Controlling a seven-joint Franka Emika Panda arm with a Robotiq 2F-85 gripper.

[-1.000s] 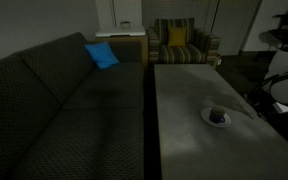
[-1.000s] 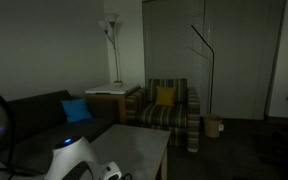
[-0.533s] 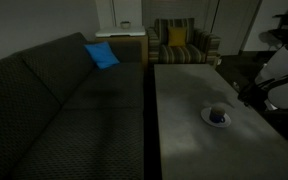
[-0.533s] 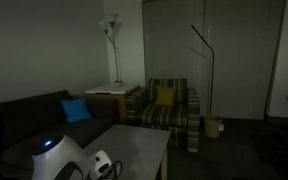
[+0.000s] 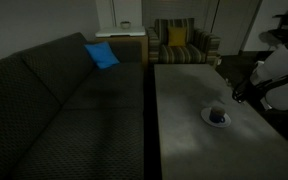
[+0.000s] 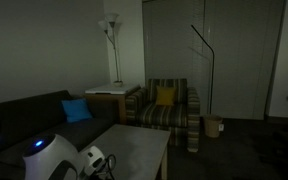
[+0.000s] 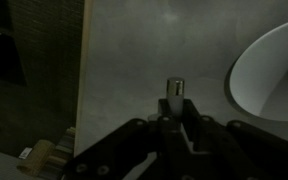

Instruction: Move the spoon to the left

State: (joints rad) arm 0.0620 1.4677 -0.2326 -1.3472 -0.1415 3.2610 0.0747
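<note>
Approach is judged in hand. The gripper, seemingly closed on a slim thing, is held over the table beside the saucer, near the arm-side edge. The spoon cannot be made out.

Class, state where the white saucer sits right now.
In an exterior view the saucer lies on the grey table, toward the picture's right; the wrist view shows its rim at the right.

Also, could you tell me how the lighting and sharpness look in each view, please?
Both exterior views are dim and grainy; in an exterior view the arm looks soft. The wrist view is greyish, with the saucer a dim, pale grey.
</note>
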